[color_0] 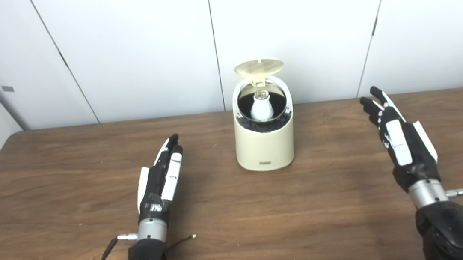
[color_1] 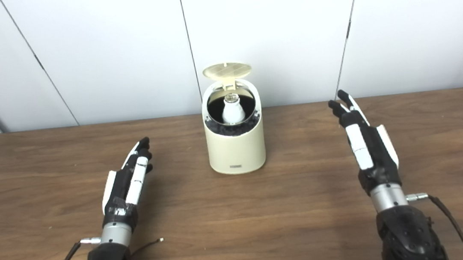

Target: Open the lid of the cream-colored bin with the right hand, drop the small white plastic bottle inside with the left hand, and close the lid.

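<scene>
The bin (color_0: 264, 137) is the landmark here: a cream-colored cylinder standing upright near the far edge of the table, roughly centred between the two arms. Its lid (color_0: 259, 67) stands tipped up and back on the rear hinge, and the small white plastic bottle (color_0: 261, 106) already sits inside the dark mouth, cap end up. So the step in hand, as I judge it, is the closing.

The right hand (color_0: 400, 140) lies to the right of the bin and well apart from it, a little nearer the robot, fingers straight and spread, holding nothing. The left hand (color_0: 162, 178) lies to the left of the bin, also well apart and nearer the robot, fingers extended flat, empty.

To close well, the right hand probably should rise above the bin, come in from the right and press the raised lid forward and down from behind its top edge. The bin looks light and could slide or tip if pushed sideways, so the force ought to go downward. The bottle's top seems to sit below the rim, so it should not block the lid.

The table (color_0: 49, 196) under the bin is dark wood-grain, bare around it. Behind the bin stands a wall of plain white panels (color_0: 141, 49) with thin dark seams.
</scene>
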You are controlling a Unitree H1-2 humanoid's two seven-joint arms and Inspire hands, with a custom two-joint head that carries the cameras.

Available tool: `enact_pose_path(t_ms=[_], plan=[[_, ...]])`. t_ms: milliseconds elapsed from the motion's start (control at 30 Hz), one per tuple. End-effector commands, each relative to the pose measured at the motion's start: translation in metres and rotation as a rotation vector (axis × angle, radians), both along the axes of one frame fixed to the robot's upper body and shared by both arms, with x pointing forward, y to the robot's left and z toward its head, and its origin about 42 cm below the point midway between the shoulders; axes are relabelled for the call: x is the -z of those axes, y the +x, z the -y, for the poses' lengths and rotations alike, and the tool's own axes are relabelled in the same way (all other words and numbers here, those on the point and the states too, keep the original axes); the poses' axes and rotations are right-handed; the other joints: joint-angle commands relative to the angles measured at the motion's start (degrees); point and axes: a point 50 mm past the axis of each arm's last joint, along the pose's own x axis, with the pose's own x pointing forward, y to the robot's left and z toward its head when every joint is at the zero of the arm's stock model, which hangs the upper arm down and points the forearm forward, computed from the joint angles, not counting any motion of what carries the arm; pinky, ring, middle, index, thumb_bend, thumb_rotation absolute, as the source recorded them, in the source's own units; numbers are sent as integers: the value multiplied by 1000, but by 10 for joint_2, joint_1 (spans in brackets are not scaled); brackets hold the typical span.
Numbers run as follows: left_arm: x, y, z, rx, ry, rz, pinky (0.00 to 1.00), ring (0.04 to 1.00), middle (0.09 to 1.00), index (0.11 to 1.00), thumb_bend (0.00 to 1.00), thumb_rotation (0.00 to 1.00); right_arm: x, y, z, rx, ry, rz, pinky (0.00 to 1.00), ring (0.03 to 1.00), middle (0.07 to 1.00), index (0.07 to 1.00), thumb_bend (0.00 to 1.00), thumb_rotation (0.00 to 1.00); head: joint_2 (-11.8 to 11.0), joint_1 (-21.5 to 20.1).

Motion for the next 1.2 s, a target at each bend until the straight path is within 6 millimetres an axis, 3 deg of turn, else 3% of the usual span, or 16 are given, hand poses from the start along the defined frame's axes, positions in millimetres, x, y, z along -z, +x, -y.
enact_pose_path(t_ms=[0, 467, 633, 900, 1167], plan=[[-12, 5, -2, -7, 25, 79, 906, 931, 945, 938, 450, 876, -33, 8, -7, -39, -36, 87, 970, 926, 895, 925, 651, 993, 0, -3], [12, -10, -13, -42, -45, 11, 941, 949, 963, 945, 431, 947, -101, 33, -38, -68, -232, 204, 906, 923, 897, 908, 598, 1000, -3, -30], [15, -9, -19, -20, -40, 24, 929, 944, 960, 941, 408, 996, -114, 48, -48, -51, -325, 199, 857, 905, 891, 894, 639, 997, -5, -35], [17, -11, -19, -12, -56, 4, 946, 949, 965, 939, 432, 1000, -130, 63, -61, -45, -505, 223, 795, 864, 875, 866, 511, 1000, -7, -40], [19, -11, -16, 2, -59, 3, 969, 954, 970, 945, 427, 1000, -134, 71, -68, -74, -600, 200, 799, 877, 898, 879, 556, 1000, -12, -45]])
